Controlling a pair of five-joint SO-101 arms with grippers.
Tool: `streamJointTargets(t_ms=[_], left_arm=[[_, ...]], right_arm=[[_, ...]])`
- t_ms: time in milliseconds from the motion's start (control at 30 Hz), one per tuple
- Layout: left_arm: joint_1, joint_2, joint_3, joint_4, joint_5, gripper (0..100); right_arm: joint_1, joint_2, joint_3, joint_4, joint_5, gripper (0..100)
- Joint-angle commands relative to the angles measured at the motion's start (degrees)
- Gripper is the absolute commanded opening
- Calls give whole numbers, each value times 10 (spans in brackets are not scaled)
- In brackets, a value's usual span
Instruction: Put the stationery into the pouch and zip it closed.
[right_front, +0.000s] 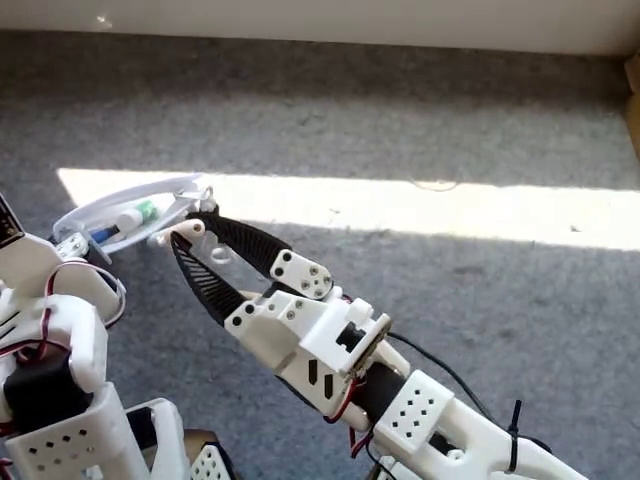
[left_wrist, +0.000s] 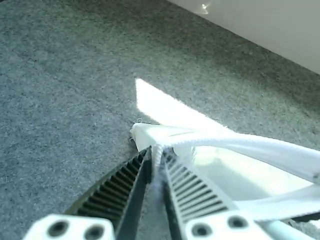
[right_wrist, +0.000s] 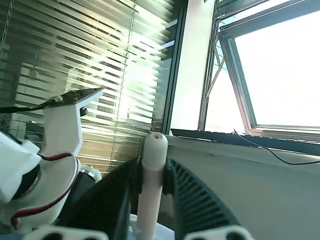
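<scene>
Right gripper (right_wrist: 152, 164): jaws clamp a white plastic cylindrical stick (right_wrist: 150, 192), standing between them; judged ready for loading.
Left gripper (left_wrist: 156, 153): jaws pinch one end of the translucent white plastic pouch (left_wrist: 250, 147), likely steadying its mouth.
Pouch: held above grey carpet (right_front: 450, 300), stretching away from left jaws toward right jaws.
Inside: green-white item (right_front: 140, 212).

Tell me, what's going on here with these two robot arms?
Two robot arms are packing a clear pouch that is held above grey carpet. The left tool is shut on one end of the pouch. At the other end, the right tool grips a white pen-like stick. A green-and-white item lies inside the pouch.
</scene>
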Motion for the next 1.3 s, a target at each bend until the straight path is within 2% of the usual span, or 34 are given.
streamJointTargets(t_ms=[0, 167, 800, 967, 1133, 1267], left_arm=[[8, -6, -2, -18, -2, 7], [8, -6, -2, -18, -2, 7], [8, -5, -2, -18, -2, 7], [8, -5, -2, -18, -2, 7], [8, -5, -2, -18, -2, 7], [8, -5, -2, -18, -3, 7]], right_arm=[[-2, 0, -36, -17, 12, 5], [-15, 0, -56, -19, 76, 5], [-36, 7, -108, -19, 76, 5], [-37, 53, -109, -22, 76, 5], [-32, 124, -104, -107, 77, 5], [-21, 165, -104, -124, 77, 5]])
